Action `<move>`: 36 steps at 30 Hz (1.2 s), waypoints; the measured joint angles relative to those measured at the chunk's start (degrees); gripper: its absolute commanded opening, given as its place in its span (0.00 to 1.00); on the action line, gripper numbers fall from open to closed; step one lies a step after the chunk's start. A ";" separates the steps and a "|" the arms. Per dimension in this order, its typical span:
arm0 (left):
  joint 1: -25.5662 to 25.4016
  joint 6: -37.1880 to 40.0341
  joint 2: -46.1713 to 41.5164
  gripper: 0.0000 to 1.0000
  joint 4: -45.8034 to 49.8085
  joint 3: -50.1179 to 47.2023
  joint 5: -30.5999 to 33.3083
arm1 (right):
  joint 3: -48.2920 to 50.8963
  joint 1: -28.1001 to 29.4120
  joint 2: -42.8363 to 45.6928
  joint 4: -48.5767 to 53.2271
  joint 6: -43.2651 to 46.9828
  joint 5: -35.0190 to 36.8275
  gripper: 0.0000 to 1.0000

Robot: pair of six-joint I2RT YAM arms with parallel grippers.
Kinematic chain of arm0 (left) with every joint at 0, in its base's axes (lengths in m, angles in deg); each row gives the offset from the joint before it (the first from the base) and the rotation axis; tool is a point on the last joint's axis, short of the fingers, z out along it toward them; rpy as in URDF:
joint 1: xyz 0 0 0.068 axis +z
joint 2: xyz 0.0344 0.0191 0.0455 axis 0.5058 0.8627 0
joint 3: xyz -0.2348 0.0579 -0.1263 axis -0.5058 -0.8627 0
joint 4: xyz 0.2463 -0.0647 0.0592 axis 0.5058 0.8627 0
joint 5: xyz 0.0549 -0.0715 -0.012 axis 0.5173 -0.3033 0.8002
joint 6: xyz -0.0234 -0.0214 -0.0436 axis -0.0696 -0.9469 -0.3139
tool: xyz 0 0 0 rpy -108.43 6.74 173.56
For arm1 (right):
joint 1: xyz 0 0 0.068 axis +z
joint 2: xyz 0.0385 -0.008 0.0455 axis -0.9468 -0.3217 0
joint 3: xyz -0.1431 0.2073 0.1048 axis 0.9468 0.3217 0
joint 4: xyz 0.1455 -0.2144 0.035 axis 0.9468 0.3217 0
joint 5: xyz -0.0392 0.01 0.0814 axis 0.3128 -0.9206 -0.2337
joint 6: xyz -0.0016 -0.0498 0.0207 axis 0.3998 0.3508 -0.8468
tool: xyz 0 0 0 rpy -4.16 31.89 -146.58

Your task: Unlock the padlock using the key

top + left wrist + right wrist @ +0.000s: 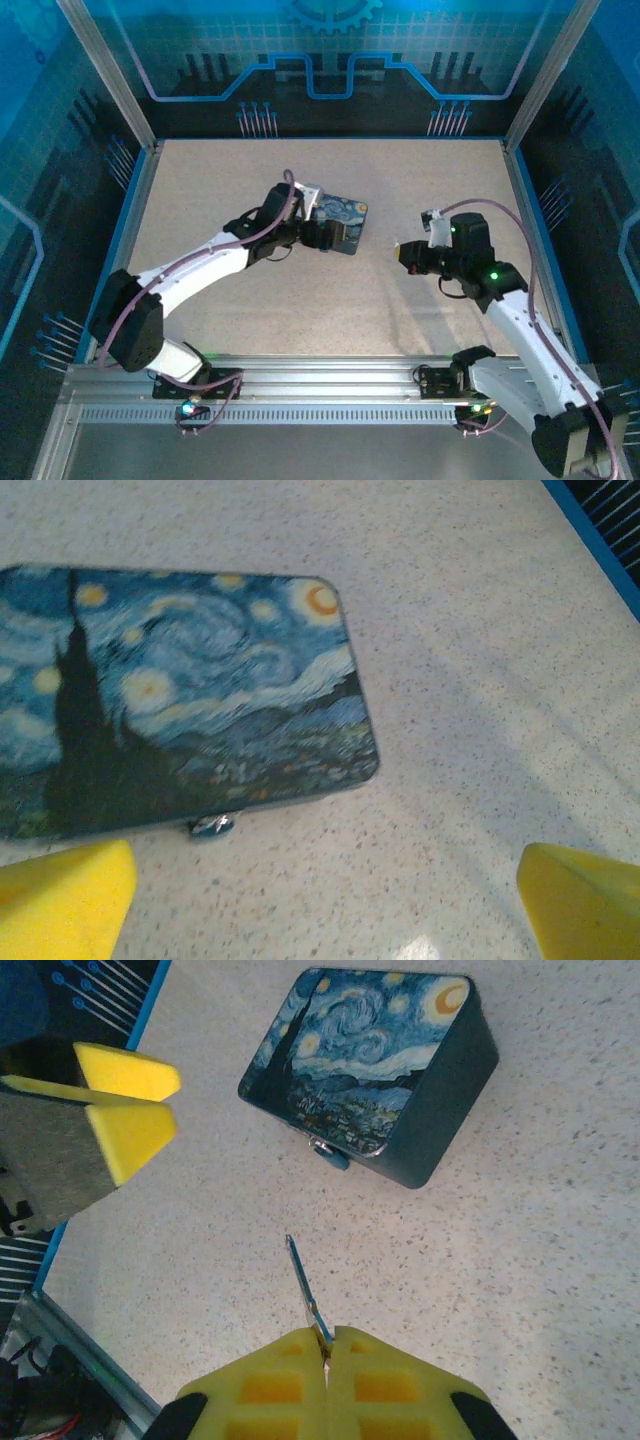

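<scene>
Pinching the key (303,1285) in our right gripper (325,1358), jaws clamped on its end, blade pointing toward the padlock (330,1152), which we see on the box (370,1050) front edge, apart from the key, our left gripper (325,905) just beside the box, jaws wide.

Blue light tints the walls (60,150) in the overhead view, while the table (200,180) is lit evenly from above, with only soft, faint shadows. The left wrist view is blurry, the box (180,680) smeared, with pale bands of light across the table. The right wrist view is sharper, the key (303,1285) crisp.
</scene>
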 measured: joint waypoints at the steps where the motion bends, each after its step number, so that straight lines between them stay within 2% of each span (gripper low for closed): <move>1: 0.96 -0.76 -0.74 0.99 -0.68 -1.84 -0.96 | 0.00 0.63 -1.49 -0.94 -0.17 -0.28 0.00; 10: 4.79 -5.49 -1.42 0.96 -4.79 -11.17 -7.13 | -3.04 6.23 -16.04 -8.00 -1.51 -1.09 0.00; 23: 5.57 -8.26 5.55 0.92 -11.47 -11.28 -10.58 | -12.83 6.64 -36.37 -20.15 -4.28 -5.75 0.00; 31: 5.79 -8.48 9.53 0.90 -13.18 -11.19 -11.02 | -17.57 6.64 -46.77 -22.12 -5.16 -6.01 0.00; 36: 5.88 -8.48 11.67 0.88 -13.60 -10.82 -11.15 | -18.73 6.64 -49.79 -22.38 -5.18 -5.79 0.00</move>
